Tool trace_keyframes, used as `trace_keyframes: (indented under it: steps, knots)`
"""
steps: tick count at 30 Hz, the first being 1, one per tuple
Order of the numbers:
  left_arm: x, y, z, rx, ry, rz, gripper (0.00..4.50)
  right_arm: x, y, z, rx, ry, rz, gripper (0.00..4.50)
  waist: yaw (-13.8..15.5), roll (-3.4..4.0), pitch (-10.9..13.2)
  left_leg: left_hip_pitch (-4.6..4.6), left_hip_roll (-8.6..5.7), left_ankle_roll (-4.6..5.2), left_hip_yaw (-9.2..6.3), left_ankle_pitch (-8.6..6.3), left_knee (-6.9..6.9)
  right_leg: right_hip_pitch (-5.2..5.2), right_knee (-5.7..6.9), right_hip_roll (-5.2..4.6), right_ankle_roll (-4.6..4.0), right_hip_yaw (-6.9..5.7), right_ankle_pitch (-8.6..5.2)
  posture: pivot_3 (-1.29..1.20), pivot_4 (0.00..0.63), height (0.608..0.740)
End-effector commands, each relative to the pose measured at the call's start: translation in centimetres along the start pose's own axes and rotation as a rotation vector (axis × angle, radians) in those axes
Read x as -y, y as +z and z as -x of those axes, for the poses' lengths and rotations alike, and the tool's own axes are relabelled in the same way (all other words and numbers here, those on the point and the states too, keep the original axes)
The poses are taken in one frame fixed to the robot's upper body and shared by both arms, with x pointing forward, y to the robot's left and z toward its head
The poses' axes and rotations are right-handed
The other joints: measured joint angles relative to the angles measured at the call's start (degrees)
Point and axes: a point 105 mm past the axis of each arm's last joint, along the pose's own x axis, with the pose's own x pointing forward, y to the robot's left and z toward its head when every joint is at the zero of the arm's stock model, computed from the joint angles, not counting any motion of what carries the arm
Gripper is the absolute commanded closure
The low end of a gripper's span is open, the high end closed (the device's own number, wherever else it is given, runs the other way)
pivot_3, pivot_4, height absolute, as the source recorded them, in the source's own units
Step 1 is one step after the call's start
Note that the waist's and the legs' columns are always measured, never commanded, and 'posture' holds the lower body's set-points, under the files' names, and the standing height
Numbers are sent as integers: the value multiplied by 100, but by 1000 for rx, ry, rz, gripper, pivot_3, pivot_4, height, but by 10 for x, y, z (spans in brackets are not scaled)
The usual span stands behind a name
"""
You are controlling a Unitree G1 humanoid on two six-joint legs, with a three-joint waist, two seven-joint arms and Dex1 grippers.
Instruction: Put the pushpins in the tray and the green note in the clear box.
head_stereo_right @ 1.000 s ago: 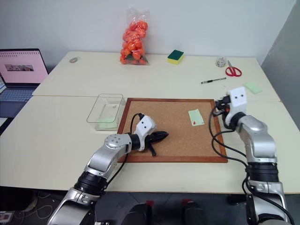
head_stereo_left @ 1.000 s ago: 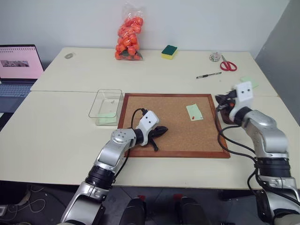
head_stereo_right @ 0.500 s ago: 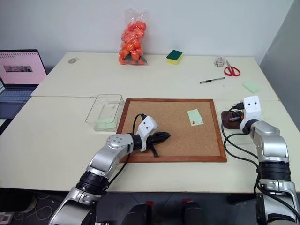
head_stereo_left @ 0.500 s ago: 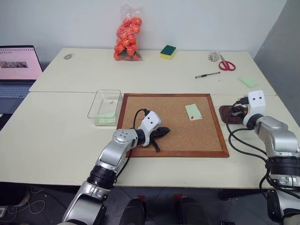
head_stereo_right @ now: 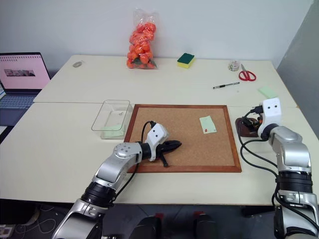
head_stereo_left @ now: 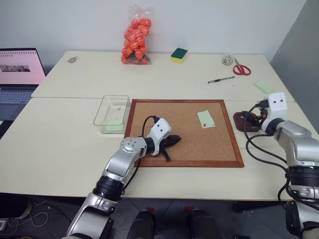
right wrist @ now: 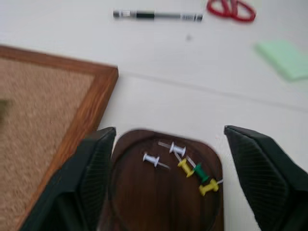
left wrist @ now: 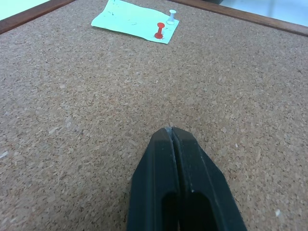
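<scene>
**Right gripper wide open over the tray, five pins inside**

The right gripper (right wrist: 166,178) hung just above the tray (right wrist: 139,202), its two black fingers spread wide apart and holding nothing. The small dark brown tray sat on the table (head_stereo_left: 75,144) just beside the right edge of the cork board (head_stereo_left: 184,149). Inside it lay five pushpins (right wrist: 185,167): two white, two yellow and one green, loosely bunched toward one side.

The left gripper (left wrist: 172,131) lay low over the cork board near its left side, fingers pressed together with nothing between them. It pointed across the cork toward the green note (left wrist: 134,21).

The green note lay flat on the board toward the upper right part of it. A red pushpin (left wrist: 159,31) and a white pushpin (left wrist: 171,17) stood at one edge of the slip, close to each other.

The clear box (head_stereo_left: 112,112) stood on the table touching or just beside the left edge of the board, with a pale green slip showing at its near end.

Farther back on the table lay a pen (head_stereo_left: 222,79), red scissors (head_stereo_left: 242,68), a pale green pad (head_stereo_left: 263,86), a green-and-yellow sponge (head_stereo_left: 180,55) and a bag of orange fruit (head_stereo_left: 135,37). A laptop (head_stereo_left: 19,74) stood open at the far left.
</scene>
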Motion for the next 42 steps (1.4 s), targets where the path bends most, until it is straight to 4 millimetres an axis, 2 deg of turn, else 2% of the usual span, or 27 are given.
trace_keyframes:
  steps: [1, 3, 9, 20, 26, 42]
  knots:
    - [2, 0, 0, -1, -11, -9, 4500, -39, 20, 16, 122, 149, 17, 285, 0, 0, 0, 0, 1, 0, -3, 0, -1, 2, 0, 1, 0, -2, 0, 0, 150, 740]
    - [2, -1, 0, -3, -12, -9, 4500, -61, 16, 19, 141, 202, 53, 285, -6, 0, 0, 0, 2, 0, -3, 0, -1, 2, 0, 2, 0, -3, 0, 0, 150, 740]
    - [3, -1, 0, -4, -18, -12, 4500, -100, -4, 16, 164, 251, 104, 285, -9, 0, 0, 2, 1, 0, 0, 0, 5, 1, 2, 2, 2, 0, 0, 0, 150, 740]
    - [4, -1, 1, -9, -22, -14, 4500, -114, -18, -2, 169, 241, 94, 285, -7, 1, 0, 3, 2, 0, -1, 0, 4, 1, 2, 3, 2, -1, 0, 0, 150, 740]
    - [4, 0, 0, -7, -22, -13, 4500, -114, -23, -10, 156, 232, 46, 285, -5, 1, 0, 3, 3, 0, -3, 0, 4, 1, 2, 4, 2, -2, 0, 0, 150, 740]
    - [4, -1, 0, -11, -25, -13, 4500, -113, -32, -16, 132, 221, 13, 3246, -6, 1, 0, 3, 3, 0, -2, 0, 3, 1, 2, 4, 2, -1, 1, 0, 150, 740]
